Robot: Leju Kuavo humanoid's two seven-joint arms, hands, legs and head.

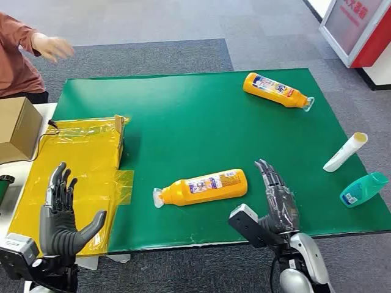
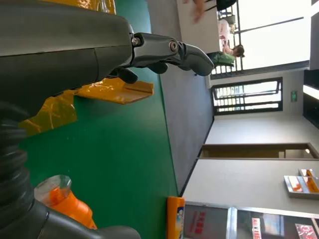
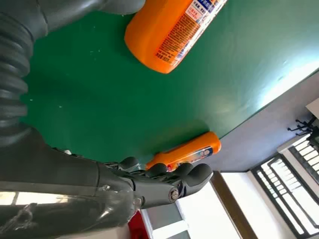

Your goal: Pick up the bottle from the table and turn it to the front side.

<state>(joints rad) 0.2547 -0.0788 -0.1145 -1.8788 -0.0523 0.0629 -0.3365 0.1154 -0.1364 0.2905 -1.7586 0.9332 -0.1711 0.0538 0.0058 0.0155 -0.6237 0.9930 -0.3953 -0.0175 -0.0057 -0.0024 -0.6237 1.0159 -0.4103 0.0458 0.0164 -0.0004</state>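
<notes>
We had not yet lifted the near bottle (image 1: pixel 201 187); it lay flat between our left hand (image 1: pixel 62 213) and right hand (image 1: pixel 278 198), both spread and empty.

We can read no word or number for certain. The near orange bottle (image 1: pixel 203 187) lies with a label of small print facing up, too fine to make out. The far orange bottle (image 1: pixel 275 90) bears a blue and white label, blurred. The white sign (image 1: pixel 357 21) at far right shows cropped red characters.
</notes>
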